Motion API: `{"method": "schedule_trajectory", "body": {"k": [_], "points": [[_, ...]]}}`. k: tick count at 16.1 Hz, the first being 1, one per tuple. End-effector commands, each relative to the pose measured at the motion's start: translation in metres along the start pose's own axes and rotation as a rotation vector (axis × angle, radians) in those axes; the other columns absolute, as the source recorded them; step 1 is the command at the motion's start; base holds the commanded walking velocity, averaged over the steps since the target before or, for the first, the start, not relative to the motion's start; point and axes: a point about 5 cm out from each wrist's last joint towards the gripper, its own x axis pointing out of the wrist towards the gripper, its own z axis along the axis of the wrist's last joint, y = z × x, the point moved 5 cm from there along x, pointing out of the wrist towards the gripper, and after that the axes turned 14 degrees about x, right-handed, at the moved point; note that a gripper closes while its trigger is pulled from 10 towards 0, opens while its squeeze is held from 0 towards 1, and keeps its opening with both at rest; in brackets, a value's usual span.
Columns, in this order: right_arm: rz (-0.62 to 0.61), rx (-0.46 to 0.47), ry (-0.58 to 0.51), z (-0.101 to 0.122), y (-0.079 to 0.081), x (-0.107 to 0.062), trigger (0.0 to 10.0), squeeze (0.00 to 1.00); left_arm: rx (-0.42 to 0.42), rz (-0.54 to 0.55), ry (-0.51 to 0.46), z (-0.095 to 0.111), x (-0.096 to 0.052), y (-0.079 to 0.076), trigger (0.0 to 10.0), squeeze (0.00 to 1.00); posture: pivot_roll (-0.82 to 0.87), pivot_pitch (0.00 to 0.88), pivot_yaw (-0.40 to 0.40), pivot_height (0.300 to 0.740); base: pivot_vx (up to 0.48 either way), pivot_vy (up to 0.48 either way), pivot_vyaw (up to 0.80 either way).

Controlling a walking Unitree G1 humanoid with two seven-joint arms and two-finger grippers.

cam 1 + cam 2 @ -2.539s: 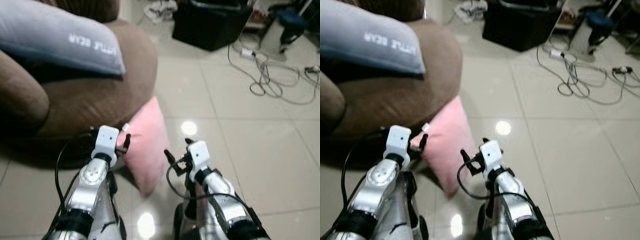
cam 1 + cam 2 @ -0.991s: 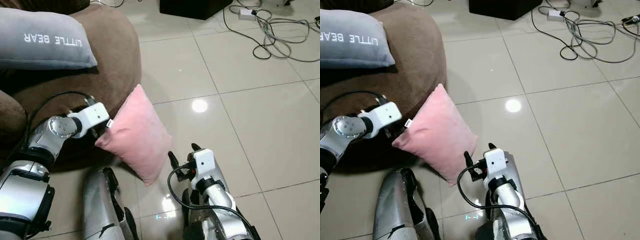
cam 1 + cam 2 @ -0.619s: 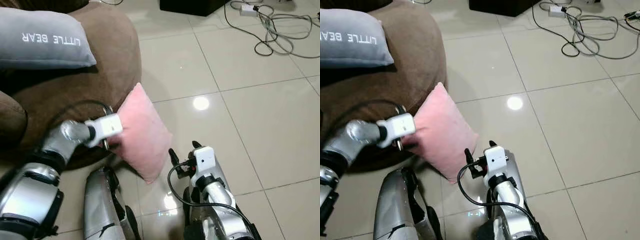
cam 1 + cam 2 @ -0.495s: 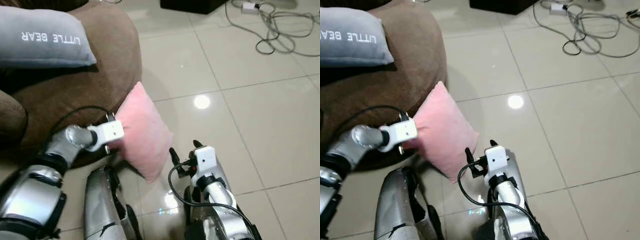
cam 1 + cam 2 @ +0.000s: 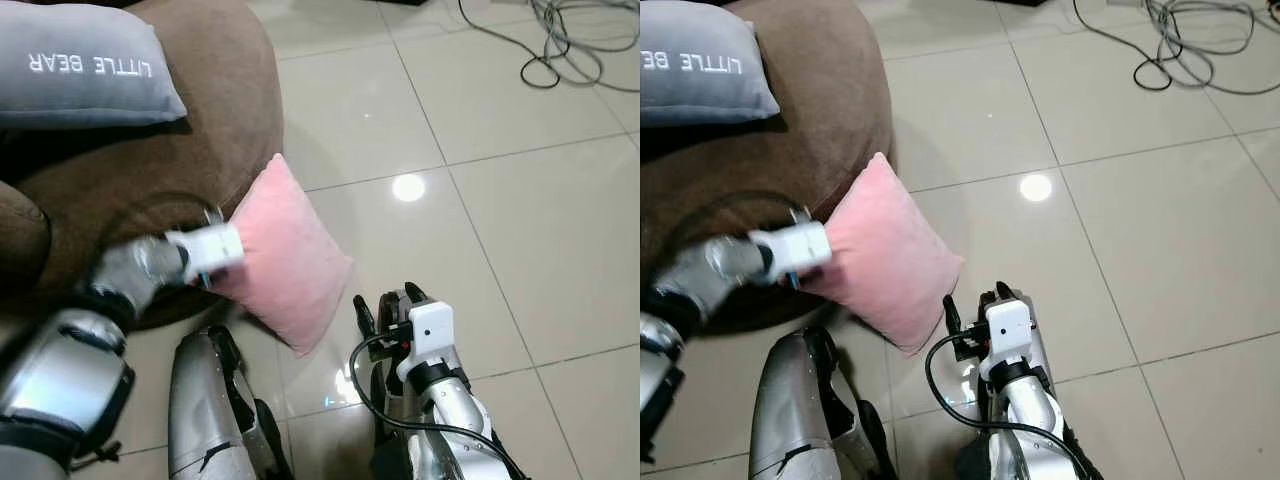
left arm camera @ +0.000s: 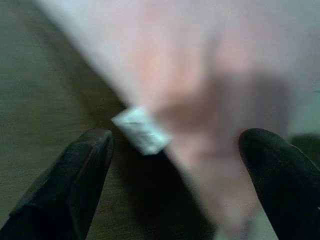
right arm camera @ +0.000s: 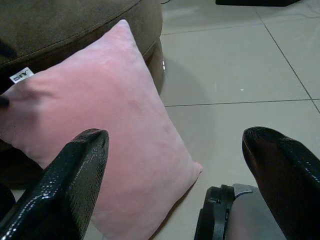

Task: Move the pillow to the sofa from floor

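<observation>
While the pink pillow (image 5: 285, 253) leans against the brown sofa (image 5: 190, 160) at centre left, its lower corner on the tiled floor (image 5: 500, 200), the left gripper (image 6: 175, 150) sits at its tagged corner, fingers spread. The right gripper (image 7: 180, 165), lower centre, hangs wide open nearby.

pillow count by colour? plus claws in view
Pink pillow: 1, on the floor against the sofa
Grey pillow: 1, on the sofa
Claws: 2, left claw open at the pink pillow's edge, right claw open
Total: 2 pillows, 2 claws
</observation>
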Motion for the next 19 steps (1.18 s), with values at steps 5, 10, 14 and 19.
{"method": "schedule_trajectory", "body": {"k": [5, 10, 14, 19], "points": [[-0.033, 0.022, 0.120, -0.027, -0.001, -0.012, 10.0, 0.22, -0.018, -0.067, -0.012, -0.002, 0.002, -0.020, 10.0, 0.00, -0.07, 0.339, 0.087, 0.471, 0.000, 0.000, 0.00], [-0.028, 0.027, 0.128, -0.027, 0.002, -0.018, 10.0, 0.21, -0.012, -0.092, 0.062, -0.003, 0.013, -0.049, 10.0, 0.00, -0.09, 0.360, 0.082, 0.471, 0.000, 0.000, 0.00], [-0.049, 0.025, 0.126, -0.023, 0.000, -0.025, 10.0, 0.21, -0.007, -0.067, 0.090, 0.001, 0.019, -0.055, 10.0, 0.00, -0.13, 0.368, 0.083, 0.471, 0.000, 0.000, 0.00], [-0.061, 0.028, 0.131, -0.023, 0.001, -0.031, 10.0, 0.21, -0.059, -0.017, 0.089, 0.010, 0.024, -0.055, 10.0, 0.00, -0.15, 0.369, 0.084, 0.471, 0.000, 0.000, 0.00]]}}
